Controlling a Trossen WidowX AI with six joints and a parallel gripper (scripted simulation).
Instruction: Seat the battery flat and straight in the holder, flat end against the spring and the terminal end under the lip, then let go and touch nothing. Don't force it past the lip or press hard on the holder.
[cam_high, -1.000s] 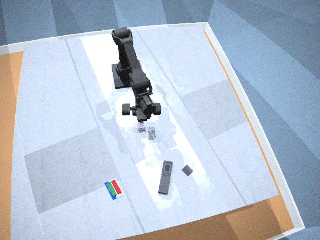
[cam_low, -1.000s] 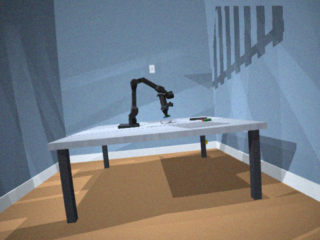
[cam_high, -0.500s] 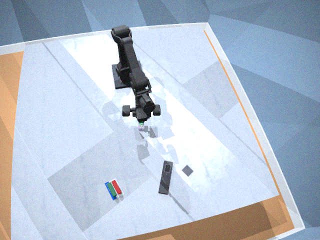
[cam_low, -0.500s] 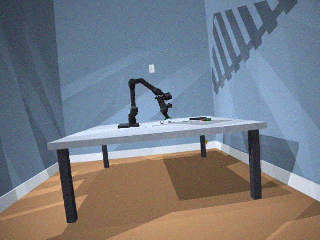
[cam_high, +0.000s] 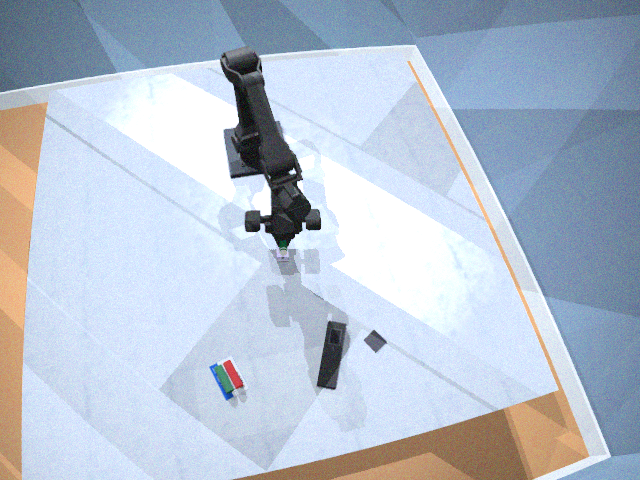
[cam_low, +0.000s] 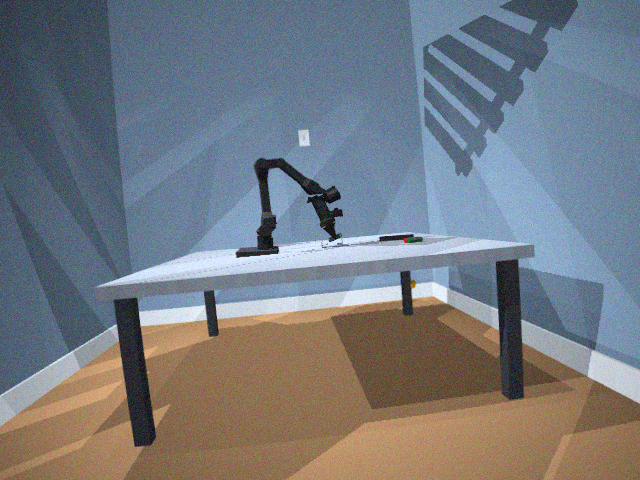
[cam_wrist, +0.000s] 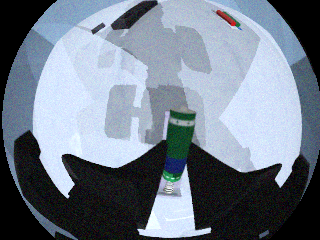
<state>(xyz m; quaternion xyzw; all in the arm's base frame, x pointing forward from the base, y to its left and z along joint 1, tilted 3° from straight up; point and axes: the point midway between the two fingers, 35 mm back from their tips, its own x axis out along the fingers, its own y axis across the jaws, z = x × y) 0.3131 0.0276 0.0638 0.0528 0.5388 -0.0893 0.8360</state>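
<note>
Item: one battery (cam_wrist: 179, 140), green and blue, pinched between the fingers at frame centre, flat end down over the pale holder (cam_high: 282, 254) on the worktop (cam_high: 129, 258), probably angled to slip under the lip. Also one long black slab (cam_high: 331, 354), one small dark square (cam_high: 374, 341), one red-green-blue block (cam_high: 227, 378), all lower frame

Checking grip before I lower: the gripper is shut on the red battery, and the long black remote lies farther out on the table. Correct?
Not quite. The battery that the gripper is shut on is green with a blue band, not red, as the wrist view shows. The long black remote does lie farther out on the table.
</note>
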